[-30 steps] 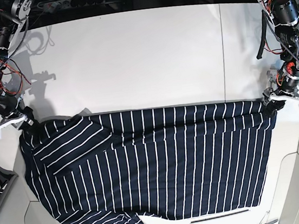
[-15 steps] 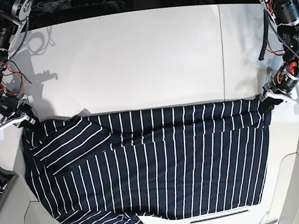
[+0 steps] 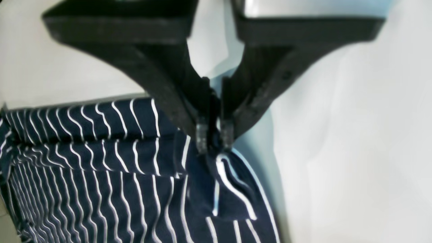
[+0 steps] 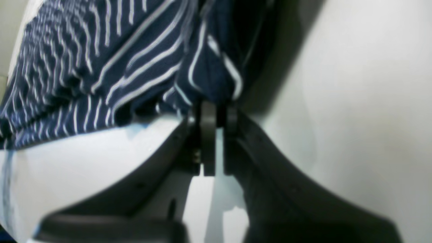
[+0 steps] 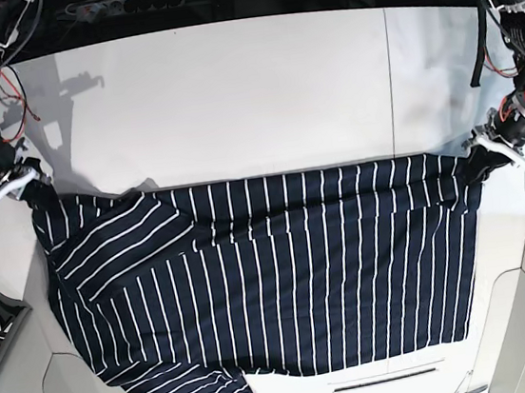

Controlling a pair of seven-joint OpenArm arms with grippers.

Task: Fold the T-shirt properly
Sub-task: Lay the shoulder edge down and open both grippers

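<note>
T-shirt [image 5: 273,281] corners pinched — left gripper [image 3: 213,136], right gripper [image 4: 216,114], fingertips blurred

The T-shirt [image 5: 273,281] is lying spread across the lower half of the frame on the bench [image 5: 231,95], whose upper half is lying behind it. The right gripper [image 5: 27,187] is sitting at its upper left corner, and the left gripper [image 5: 489,154] at its upper right corner.
</note>
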